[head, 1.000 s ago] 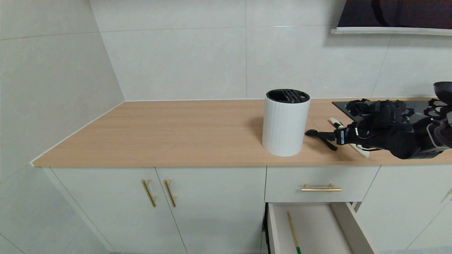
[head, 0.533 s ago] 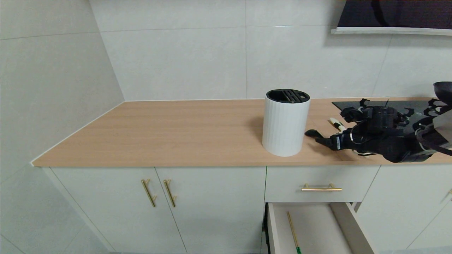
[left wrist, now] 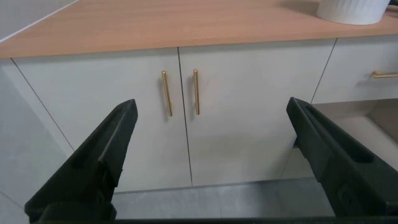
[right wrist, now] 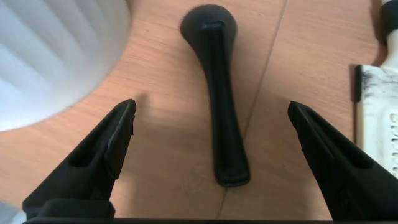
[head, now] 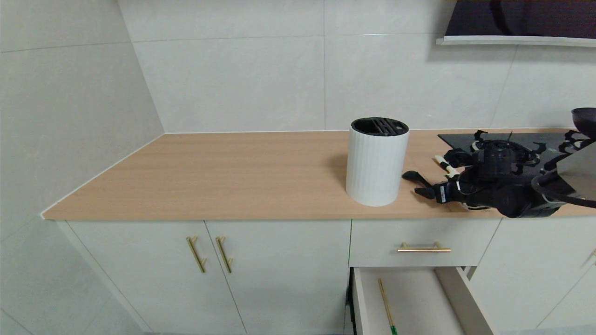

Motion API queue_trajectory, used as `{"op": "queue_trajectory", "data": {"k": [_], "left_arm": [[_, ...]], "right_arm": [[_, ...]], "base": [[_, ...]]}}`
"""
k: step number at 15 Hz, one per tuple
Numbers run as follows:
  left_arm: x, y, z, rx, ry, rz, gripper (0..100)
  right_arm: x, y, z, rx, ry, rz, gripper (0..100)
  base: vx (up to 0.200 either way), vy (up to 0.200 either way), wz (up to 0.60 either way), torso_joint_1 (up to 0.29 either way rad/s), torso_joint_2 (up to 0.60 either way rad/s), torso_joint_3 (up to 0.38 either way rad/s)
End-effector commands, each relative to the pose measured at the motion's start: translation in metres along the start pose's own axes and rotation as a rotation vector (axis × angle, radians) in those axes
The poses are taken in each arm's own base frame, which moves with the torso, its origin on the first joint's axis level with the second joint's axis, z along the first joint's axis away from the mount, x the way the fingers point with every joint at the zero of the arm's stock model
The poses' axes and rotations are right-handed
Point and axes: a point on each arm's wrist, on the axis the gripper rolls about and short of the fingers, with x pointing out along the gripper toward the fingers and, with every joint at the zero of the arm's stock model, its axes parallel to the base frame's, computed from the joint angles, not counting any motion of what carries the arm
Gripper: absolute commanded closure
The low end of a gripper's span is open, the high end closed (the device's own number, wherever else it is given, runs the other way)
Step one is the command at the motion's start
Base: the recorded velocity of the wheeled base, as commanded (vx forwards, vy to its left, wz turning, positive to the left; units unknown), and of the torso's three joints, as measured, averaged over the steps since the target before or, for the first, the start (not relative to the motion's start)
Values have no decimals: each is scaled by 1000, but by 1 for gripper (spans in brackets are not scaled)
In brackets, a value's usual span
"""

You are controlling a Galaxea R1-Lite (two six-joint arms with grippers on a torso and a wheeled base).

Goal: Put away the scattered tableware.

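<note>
White handle [right wrist: 377, 118], print illegible

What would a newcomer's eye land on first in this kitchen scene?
First, the tall white ribbed holder standing on the wooden counter. Just right of it, the right tool hangs open, low over a black utensil lying flat on the counter. Below, an open drawer holds a single thin stick.

White-handled utensil [head: 445, 164] mostly hidden behind right gripper [head: 430, 187], open drawer [head: 359, 298] and chopstick [head: 385, 304] cut off at lower edge
</note>
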Motion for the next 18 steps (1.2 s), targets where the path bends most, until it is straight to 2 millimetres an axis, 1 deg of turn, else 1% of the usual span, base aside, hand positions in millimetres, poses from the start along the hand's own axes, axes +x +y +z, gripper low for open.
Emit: {"op": "queue_trajectory", "data": {"k": [1,3,9,10,18], "left_arm": [[0,0,0,0,1,0,0],[0,0,0,1,1,0,0],[0,0,0,0,-1,0,0],[0,0,0,0,1,0,0],[0,0,0,0,1,0,0]], "right_arm": [[8,-2,-6,-6,3,-10,0],[10,-2,-8,-10,-10,-25,0],[8,-2,-6,-14,-15,-29,0],[9,-2,-6,-12,-12,-35,100],[8,1,-4,-15,-15,-33,100]], "base": [[0,0,0,0,0,0],[0,0,0,0,0,0],[0,0,0,0,0,0],[0,0,0,0,0,0],[0,0,0,0,0,0]]}}
